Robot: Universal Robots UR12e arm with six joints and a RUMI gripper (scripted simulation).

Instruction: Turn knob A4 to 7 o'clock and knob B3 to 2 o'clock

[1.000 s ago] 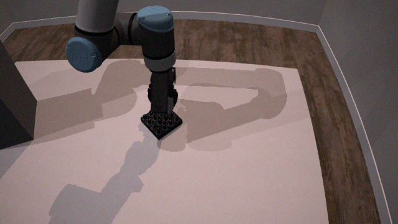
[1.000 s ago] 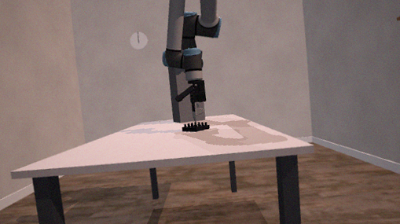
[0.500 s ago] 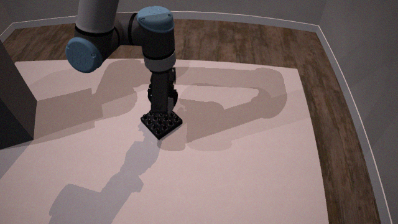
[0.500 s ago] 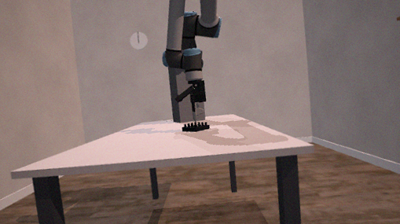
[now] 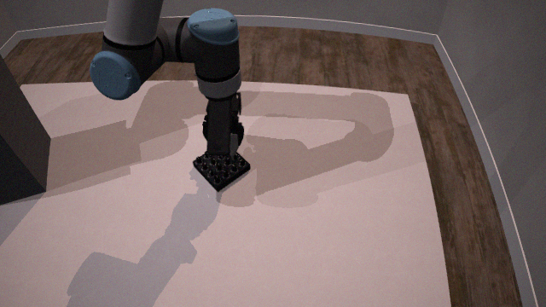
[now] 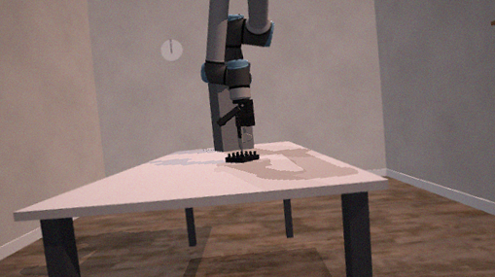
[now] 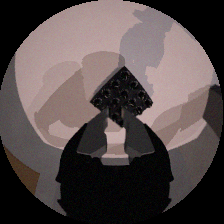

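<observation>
— Black knob box (image 5: 221, 169) resting on pale table (image 5: 320, 239), mid-surface?
— Yes. Gripper (image 7: 115, 118) upright over its near corner, fingers narrow, straddling one knob; contact impossible to tell.

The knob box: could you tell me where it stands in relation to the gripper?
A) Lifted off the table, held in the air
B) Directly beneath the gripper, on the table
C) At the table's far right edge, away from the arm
B: the knob box rests on the table with the gripper right over its knobs.
</observation>
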